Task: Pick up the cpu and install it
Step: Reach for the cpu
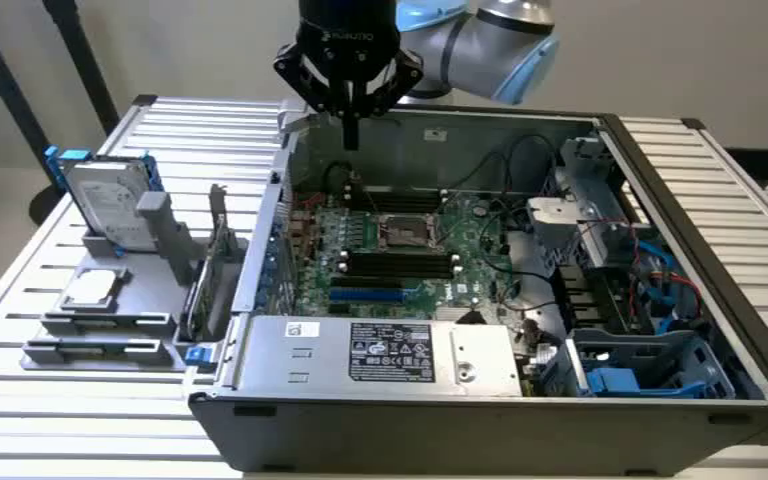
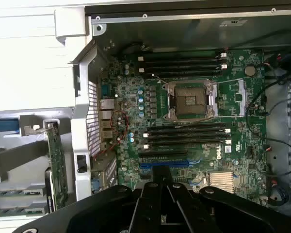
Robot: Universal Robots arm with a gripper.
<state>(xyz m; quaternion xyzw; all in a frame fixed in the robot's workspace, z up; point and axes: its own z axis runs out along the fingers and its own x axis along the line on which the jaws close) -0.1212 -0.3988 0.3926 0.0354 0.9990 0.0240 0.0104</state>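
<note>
**Closed, empty gripper above the case; cpu waits on its stand**

The cpu (image 1: 91, 289) lies flat on a grey stand (image 1: 104, 325) on the table (image 1: 11, 300), at the exterior view's left, just in front of the upright hard drive (image 1: 108, 205) and outside the computer case (image 1: 491, 420).

It looks light and stiff. Its thin profile leaves little to grip, and its metal top is probably smooth. The underside is likely delicate, so two opposite edges seem the safest hold, with the chip kept level.

The gripper (image 1: 351, 128) has its fingers pressed together and carries nothing. The arm reaches in from behind the case, with the wrist pointing straight down. The fingertips hang over the rear part of the open case, above the board (image 1: 398, 265) and well apart from the cpu. In the wrist view the gripper (image 2: 161, 177) looks down at the socket (image 2: 191, 99), which appears empty.
</note>
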